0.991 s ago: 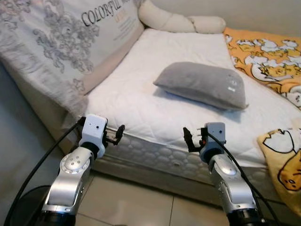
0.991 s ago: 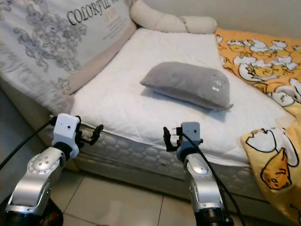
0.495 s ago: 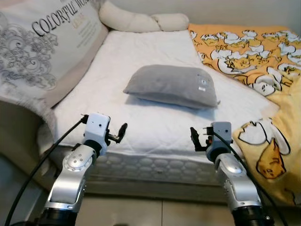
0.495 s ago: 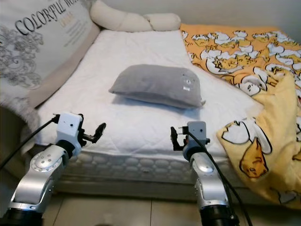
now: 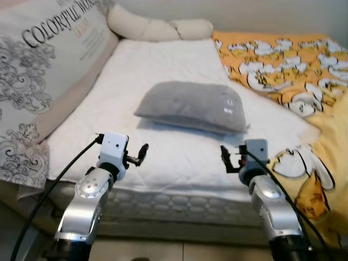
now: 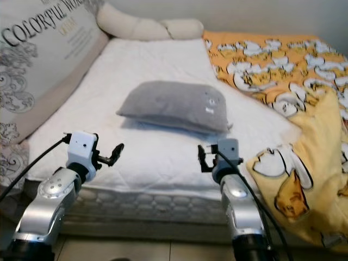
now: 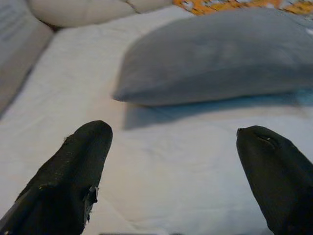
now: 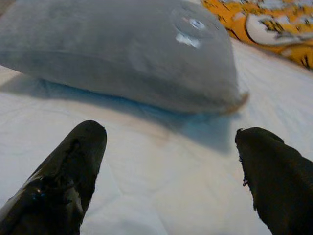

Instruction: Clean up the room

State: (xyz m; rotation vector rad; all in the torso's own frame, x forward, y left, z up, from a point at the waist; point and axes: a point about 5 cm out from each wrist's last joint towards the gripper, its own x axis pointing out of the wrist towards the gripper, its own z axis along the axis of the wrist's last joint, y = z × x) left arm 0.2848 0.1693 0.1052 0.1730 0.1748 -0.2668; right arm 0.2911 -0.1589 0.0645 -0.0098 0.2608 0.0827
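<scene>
Grey and soft, the pillow [image 5: 191, 106] lies flat near the middle of the white mattress [image 5: 163, 65] in the left eye view, well in from the near edge. An orange blanket [image 5: 283, 60] printed with cartoon figures covers the bed's right side and spills over the near right corner. A large printed cushion [image 5: 38, 65] leans along the left side, and a cream bolster [image 5: 157, 28] lies across the head of the bed. The left end effector [image 5: 142, 152] and the right end effector [image 5: 224, 159] both hover over the near edge of the mattress, short of the pillow and apart from it.

From the right eye, the same layout appears, with the pillow between the two arms and beyond them.

Along the left wrist, the two black fingers [image 7: 73, 176] stand spread wide with nothing between them; the pillow lies ahead on the white sheet.

Along the right wrist, the fingers [image 8: 68, 171] are likewise released and empty, the pillow's near end just beyond them, its small label facing up.
</scene>
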